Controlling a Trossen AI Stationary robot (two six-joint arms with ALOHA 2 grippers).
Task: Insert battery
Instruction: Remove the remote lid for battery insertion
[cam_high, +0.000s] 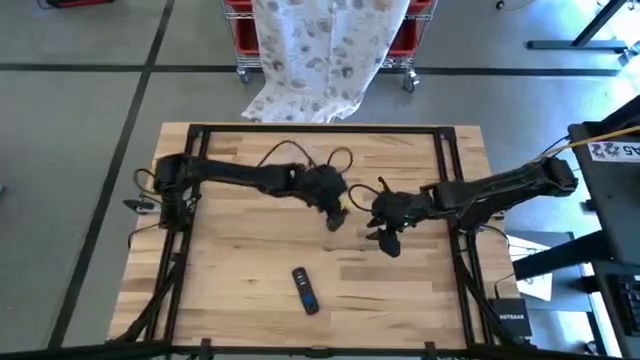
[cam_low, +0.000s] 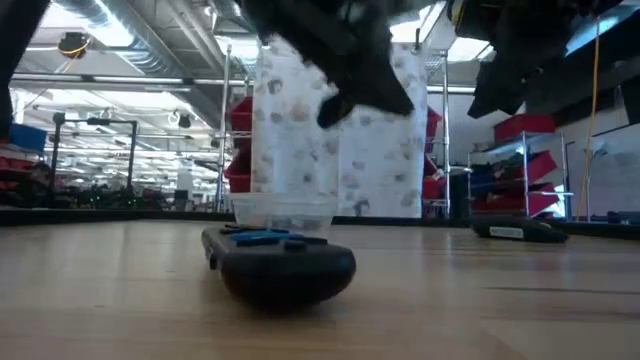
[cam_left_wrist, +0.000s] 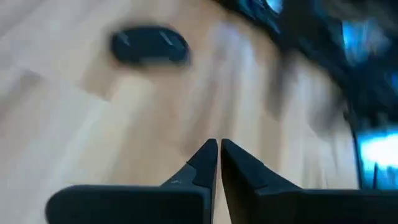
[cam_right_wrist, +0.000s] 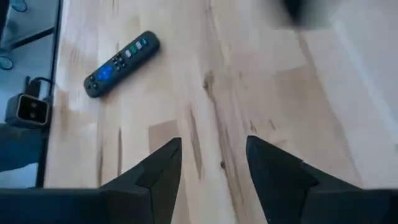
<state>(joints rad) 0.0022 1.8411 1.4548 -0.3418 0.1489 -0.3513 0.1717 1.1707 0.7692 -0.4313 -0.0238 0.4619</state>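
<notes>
Above table centre — left claw (cam_left_wrist: 217, 155) pinched narrow | right claw (cam_right_wrist: 214, 155) wide | remote (cam_high: 305, 289) near front

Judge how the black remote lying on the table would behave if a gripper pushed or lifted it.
The remote is a short, slim bar lying flat on the wooden table, so it would probably slide or spin rather than tip. It looks like a rigid, likely light plastic shell. Its rounded underside in the low view suggests it may rock or pivot when nudged off-centre.

Bright overhead light, blurred wrist view
</notes>
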